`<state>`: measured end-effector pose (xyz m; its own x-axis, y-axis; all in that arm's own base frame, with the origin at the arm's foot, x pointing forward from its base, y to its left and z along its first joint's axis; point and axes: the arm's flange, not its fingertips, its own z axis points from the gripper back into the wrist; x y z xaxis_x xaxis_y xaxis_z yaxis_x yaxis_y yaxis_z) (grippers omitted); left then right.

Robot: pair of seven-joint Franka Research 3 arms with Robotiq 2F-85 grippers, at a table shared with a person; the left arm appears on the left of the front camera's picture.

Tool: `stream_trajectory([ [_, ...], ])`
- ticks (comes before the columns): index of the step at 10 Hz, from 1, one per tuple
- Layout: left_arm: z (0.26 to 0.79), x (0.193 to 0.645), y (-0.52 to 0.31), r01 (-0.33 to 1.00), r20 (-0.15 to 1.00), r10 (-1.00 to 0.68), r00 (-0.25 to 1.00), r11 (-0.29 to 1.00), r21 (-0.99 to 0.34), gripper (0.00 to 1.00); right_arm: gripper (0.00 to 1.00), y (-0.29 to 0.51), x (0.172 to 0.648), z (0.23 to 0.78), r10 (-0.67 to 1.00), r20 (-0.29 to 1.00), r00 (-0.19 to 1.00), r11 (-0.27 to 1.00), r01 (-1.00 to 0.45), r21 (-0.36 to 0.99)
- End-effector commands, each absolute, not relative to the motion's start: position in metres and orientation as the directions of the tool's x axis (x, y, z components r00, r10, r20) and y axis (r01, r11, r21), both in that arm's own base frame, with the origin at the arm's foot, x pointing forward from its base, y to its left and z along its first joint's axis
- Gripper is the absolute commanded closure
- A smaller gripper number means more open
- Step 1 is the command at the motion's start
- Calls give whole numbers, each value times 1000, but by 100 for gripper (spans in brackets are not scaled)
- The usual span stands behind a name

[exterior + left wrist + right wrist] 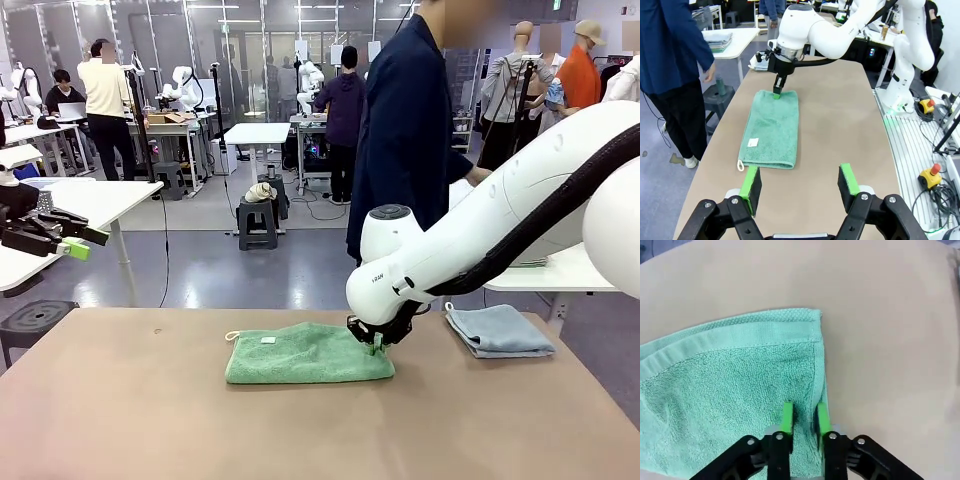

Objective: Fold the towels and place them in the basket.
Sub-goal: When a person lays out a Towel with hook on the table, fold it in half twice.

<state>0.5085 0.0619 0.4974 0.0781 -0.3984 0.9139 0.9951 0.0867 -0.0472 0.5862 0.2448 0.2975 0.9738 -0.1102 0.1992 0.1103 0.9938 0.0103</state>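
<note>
Far left of the green towel (pixel 305 355), the left pincer (pixel 84 244) hangs raised, spread wide and empty. The green towel lies folded flat in the middle of the desk (pixel 140 420), its white tag (pixel 268 341) facing up near its left end. At its right end the right pincer (pixel 375 347) points down, tips on the terry just inside the edge, pads parted only a little. Whether any cloth is nipped between them I cannot tell. Behind that end a person (pixel 405 130) in dark blue stands at the desk's far side. Right of the green towel, well apart, the grey towel (pixel 498 330) lies folded on the desk.
</note>
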Motion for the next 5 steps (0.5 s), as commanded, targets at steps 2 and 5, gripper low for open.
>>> stream_trajectory([
  [2, 498, 508, 61, 995, 916, -395, 76, 84, -47, 21, 45, 242, 577, 304, -117, 233, 965, 992, 125, -19],
  [5, 498, 508, 61, 995, 916, -395, 76, 84, -47, 21, 45, 238, 583, 294, -113, 220, 969, 993, 121, -19],
])
